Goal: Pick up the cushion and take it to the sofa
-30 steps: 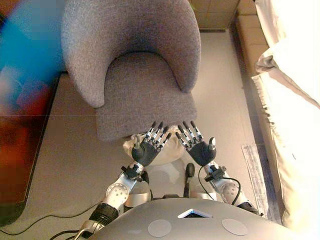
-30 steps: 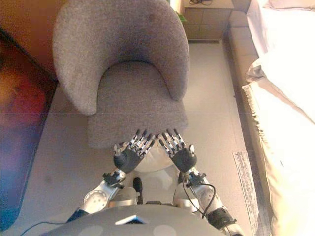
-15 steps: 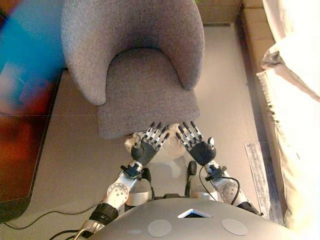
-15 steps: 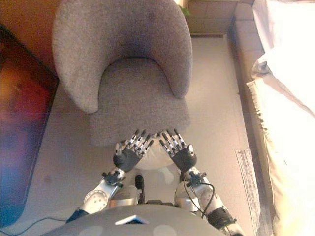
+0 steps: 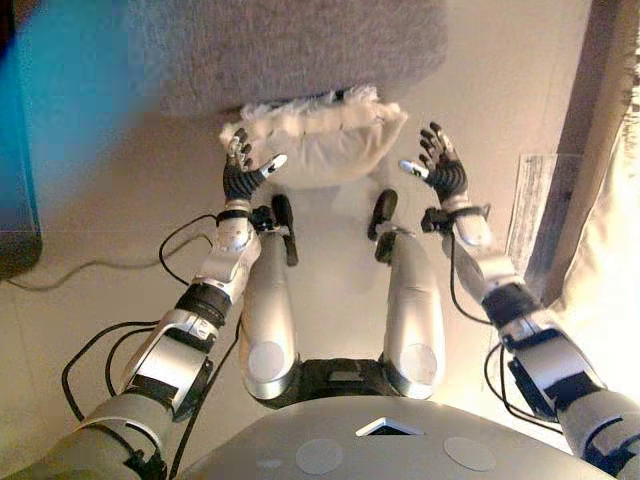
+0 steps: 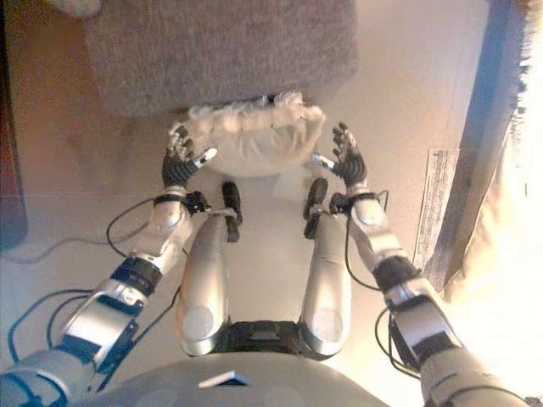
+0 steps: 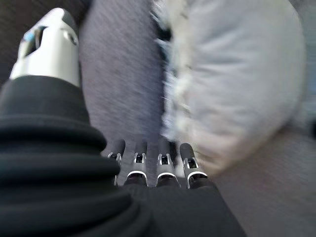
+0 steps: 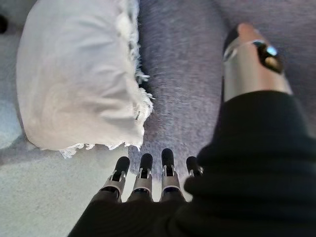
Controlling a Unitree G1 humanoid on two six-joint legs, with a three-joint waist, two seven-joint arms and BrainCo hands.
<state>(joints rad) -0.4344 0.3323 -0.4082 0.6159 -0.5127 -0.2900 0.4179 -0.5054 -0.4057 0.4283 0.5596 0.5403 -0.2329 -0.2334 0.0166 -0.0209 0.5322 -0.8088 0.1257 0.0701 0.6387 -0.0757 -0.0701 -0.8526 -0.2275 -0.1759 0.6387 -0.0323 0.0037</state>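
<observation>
A white fringed cushion [image 5: 318,140] lies on the floor, leaning against the front of the grey armchair [image 5: 300,45]. My left hand [image 5: 240,172] hovers open beside the cushion's left end, a small gap between them. My right hand [image 5: 438,168] hovers open off its right end, also apart from it. In the left wrist view the cushion [image 7: 237,94] shows past the straight fingers [image 7: 163,165]. The right wrist view shows the cushion [image 8: 79,79] past its fingers [image 8: 143,173], untouched.
The armchair's base stands just beyond the cushion. A dark post or frame [image 5: 570,150] with pale cloth [image 5: 615,270] runs along the right side. A dark edge [image 5: 15,250] lies at the left. Pale floor [image 5: 330,215] spreads around my legs.
The camera has tipped down and I have lowered: the cushion now shows whole. Both hands have spread apart from in front of it to either end of the cushion.
</observation>
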